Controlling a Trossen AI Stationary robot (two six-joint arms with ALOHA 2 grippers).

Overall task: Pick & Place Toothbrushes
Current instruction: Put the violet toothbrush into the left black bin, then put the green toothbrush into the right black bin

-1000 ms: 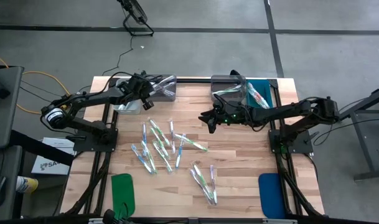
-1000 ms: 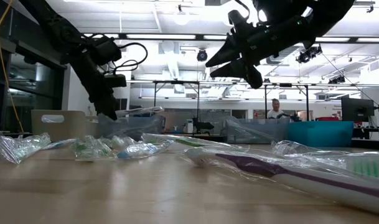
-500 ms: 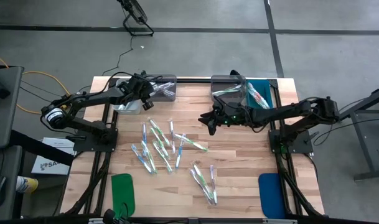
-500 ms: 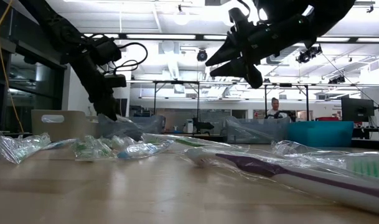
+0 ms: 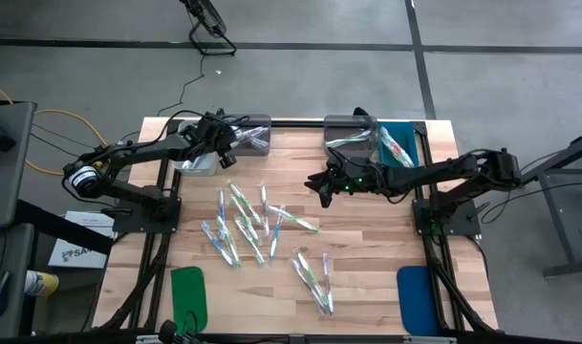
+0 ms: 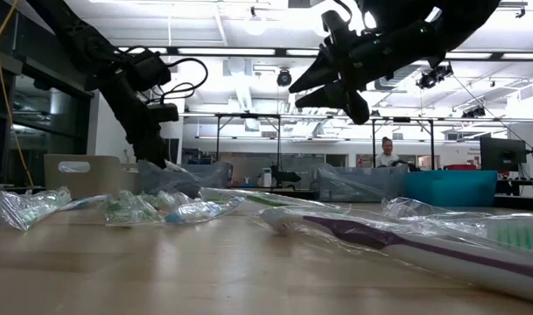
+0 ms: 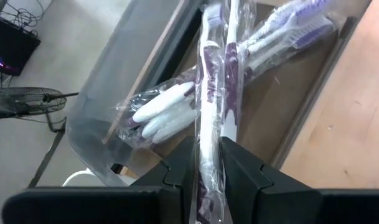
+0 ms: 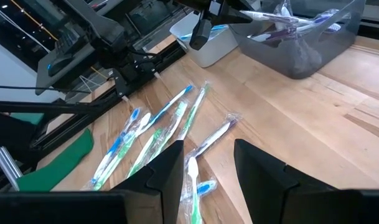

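Hovering over the grey bin (image 5: 235,143) at upper left of the high view, the left gripper (image 5: 235,139) has its fingers slightly apart around a purple wrapped toothbrush (image 7: 209,118); can't tell if it's actually gripped. Right gripper (image 5: 321,184) sits mid-frame, open and empty. Loose toothbrushes (image 5: 262,229) are scattered across the table's (image 5: 367,268) center.

Left gripper (image 7: 207,163) sits over a clear grey bin (image 7: 108,87), a wrapped purple-and-white toothbrush (image 7: 209,106) lying between its slightly parted fingers (image 7: 242,168). More wrapped toothbrushes (image 7: 282,31) rest inside the bin. Light wooden table (image 7: 357,118) runs alongside, grey floor (image 7: 71,50) beyond.
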